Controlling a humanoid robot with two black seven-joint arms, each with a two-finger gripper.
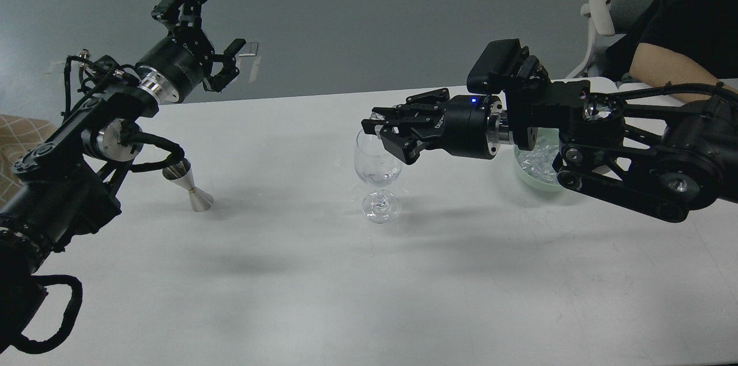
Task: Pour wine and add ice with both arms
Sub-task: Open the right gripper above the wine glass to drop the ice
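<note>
My right gripper (381,131) hangs just over the rim of the glass (377,165), which stands upright mid-table (288,274). Its jaws look drawn close around something small and pale at the tips, probably 1 ice cube, though it is too small for me to be sure. The rest of the ice (537,159) sits in the pale green bowl (527,176) behind my right wrist, partly hidden by the arm. My left gripper (214,37) is raised well off to the far left with jaws spread and nothing in them. A steel jigger (190,187) stands tilted on the table below my left arm, well apart from the glass. A seated person's forearm (669,75) rests at the far right edge.

I judge the step in hand to be the drop. To do it well I would centre the tips over the bowl of the glass, not its near rim, and lower a little before releasing so the cube falls short and does not chip or tip the glass. I would open slowly, keeping the fingers clear of the rim. The glass is light and top-heavy; 1 nudge from the wrist could topple it.
</note>
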